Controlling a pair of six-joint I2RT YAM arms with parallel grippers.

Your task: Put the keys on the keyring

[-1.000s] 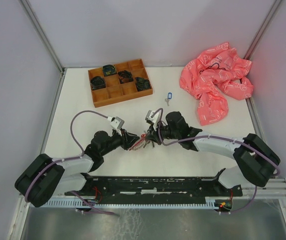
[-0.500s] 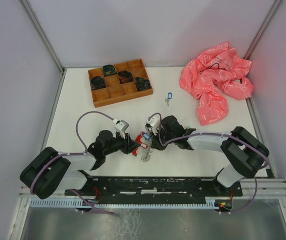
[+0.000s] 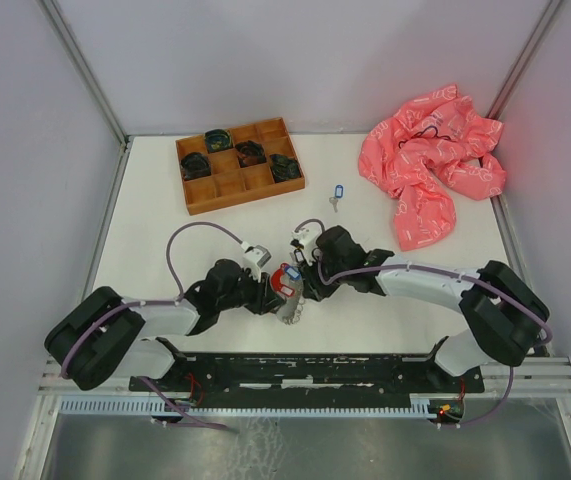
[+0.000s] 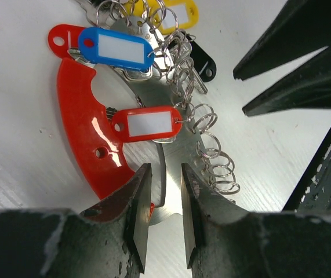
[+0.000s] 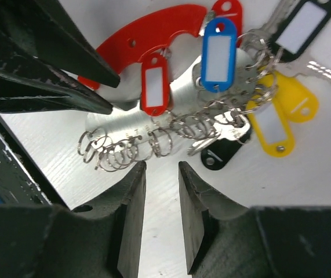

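Both arms meet low at mid-table, just ahead of their bases. The left gripper (image 4: 165, 174) has its fingers (image 4: 139, 220) narrowed and apparently pinching the tail end of the keyring (image 4: 151, 92). Here that is a silvery crescent plate backed by a red plastic arc (image 4: 78, 127), lying flat on the table (image 3: 155, 240). It reads as an anchor grip, pinning the piece so the other arm can work the rings.

The right gripper (image 5: 160, 171) faces it from the opposite side. Its gap is narrow with nothing in it, only bare table between the pads. It sits just short of the split rings (image 5: 116, 152) along the plate's edge.

Already hanging on rings are the blue-tag key (image 4: 119, 49) and the red-tag key (image 4: 148, 123), with yellow tags (image 5: 272, 124) and a black tag (image 5: 220, 155) bunched at the far end.

Beyond and well apart lies the lone blue-tag key (image 3: 337, 192), loose, so probably next. Further back, the wooden tray (image 3: 247, 200) and pink cloth (image 3: 430, 170) are not involved.
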